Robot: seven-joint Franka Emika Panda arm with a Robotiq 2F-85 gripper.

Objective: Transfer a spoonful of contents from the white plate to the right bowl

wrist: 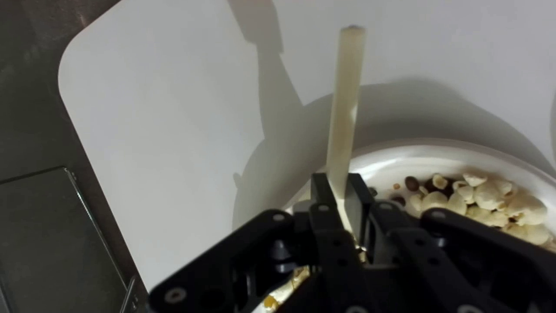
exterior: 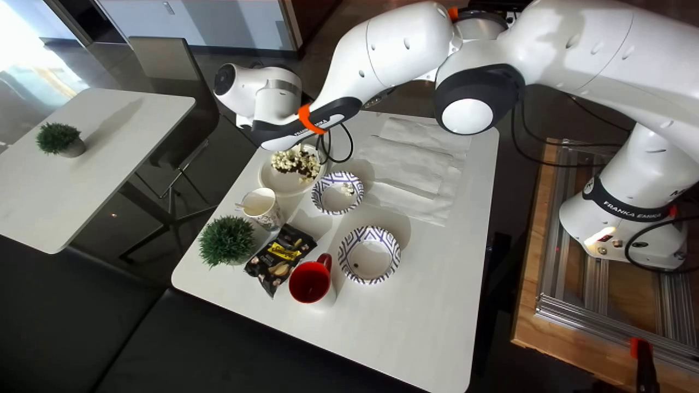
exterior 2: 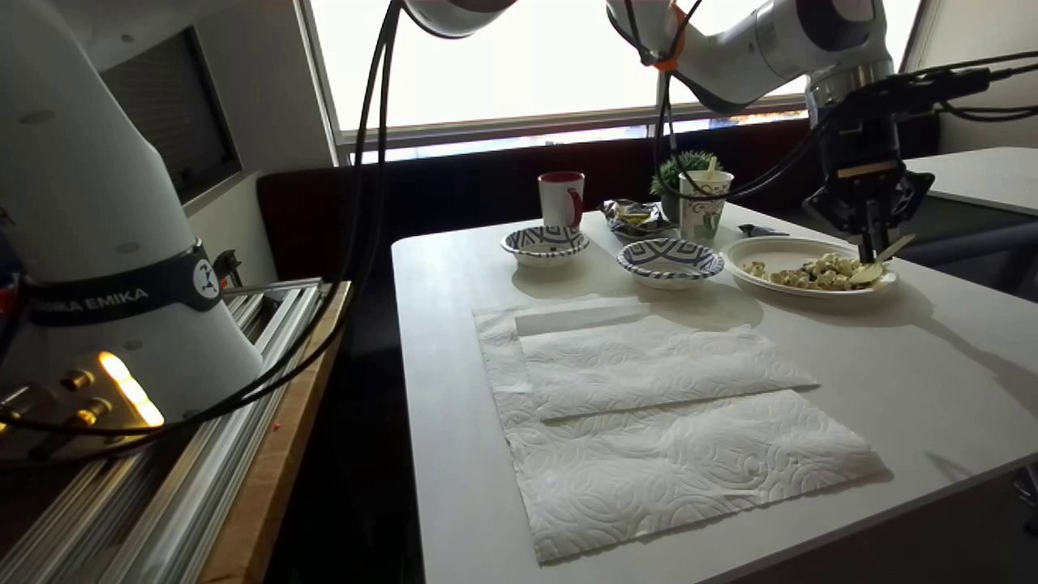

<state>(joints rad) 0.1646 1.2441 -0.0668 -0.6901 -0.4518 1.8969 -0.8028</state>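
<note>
The round white plate (exterior 2: pixel 770 258) lies at the table's far end and holds contents (wrist: pixel 486 195) of cream popcorn-like pieces with dark brown bits. My gripper (wrist: pixel 340 184) is low over the plate, shut on a pale spoon (wrist: pixel 346 95) whose handle sticks up between the fingers. The spoon's head (exterior 2: pixel 868 274) rests at the heap; how much lies in it I cannot tell. Beside the plate stands the right bowl (exterior 2: pixel 670 268), with a blue patterned rim; in an exterior view a few pale pieces (exterior: pixel 348 189) lie in that bowl. The forearm hides my fingers there.
Another patterned bowl (exterior: pixel 369 259) with a dark speck stands farther from the plate. Around them are a red-and-white mug (exterior: pixel 311 284), a black snack bag (exterior: pixel 281 256), a printed cup (exterior: pixel 262 210) and a plant (exterior: pixel 226 240). Paper towels (exterior 2: pixel 673 430) cover part of the table.
</note>
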